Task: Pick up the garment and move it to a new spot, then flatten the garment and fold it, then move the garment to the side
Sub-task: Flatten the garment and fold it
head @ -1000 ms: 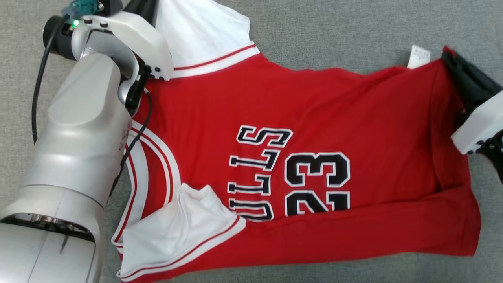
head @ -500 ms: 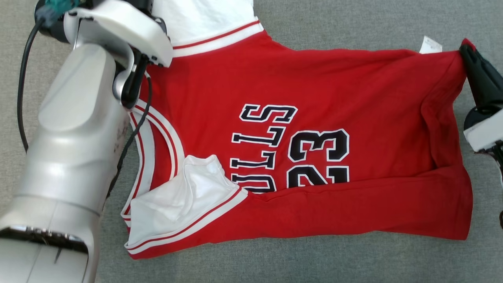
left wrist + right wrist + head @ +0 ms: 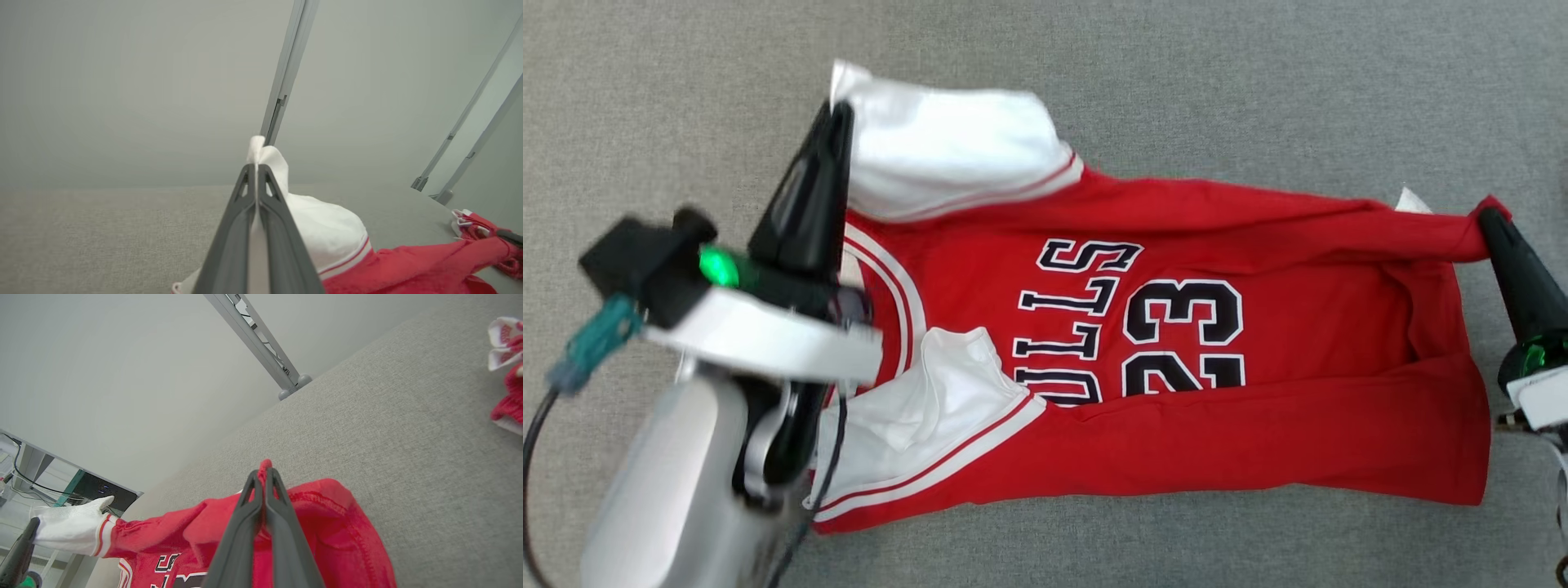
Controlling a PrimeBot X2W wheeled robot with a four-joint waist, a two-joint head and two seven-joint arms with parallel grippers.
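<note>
1. Two end effectors were at work, each clamped shut on cloth. Nearest the robot, the pale left forearm (image 3: 670, 506) rose from the lower left of the head view above the grey counter (image 3: 1176, 547).
2. The garment (image 3: 1258, 425), a red jersey, lay sideways on the counter, neck toward the robot's left and hem toward its right. Its near long edge was already turned over. The fold hid the lower part of the black lettering (image 3: 1086, 327), and the near white sleeve (image 3: 907, 416) sat rumpled on top.
3. Farther out, the far long edge was raised off the counter and drawn taut between two grips. The left end effector (image 3: 840, 114) pinched the corner of the far white sleeve (image 3: 947, 155). The right end effector (image 3: 1492, 219) pinched the far hem corner, just beside a white label (image 3: 1411, 200). In both wrist views a tuft of cloth poked out past the closed fingertips.
4. Beyond the jersey, a small red-and-white cloth heap (image 3: 504, 355) lay well apart from it on the counter, with metal frame posts (image 3: 286, 73) against a plain wall.
5. Judging by the turned near edge and the lifted far one, the folding step was in hand. The next move would call for bringing both ends toward the robot together, level and under tension. The far edge should land squarely over the near fold before either grip lets go.
</note>
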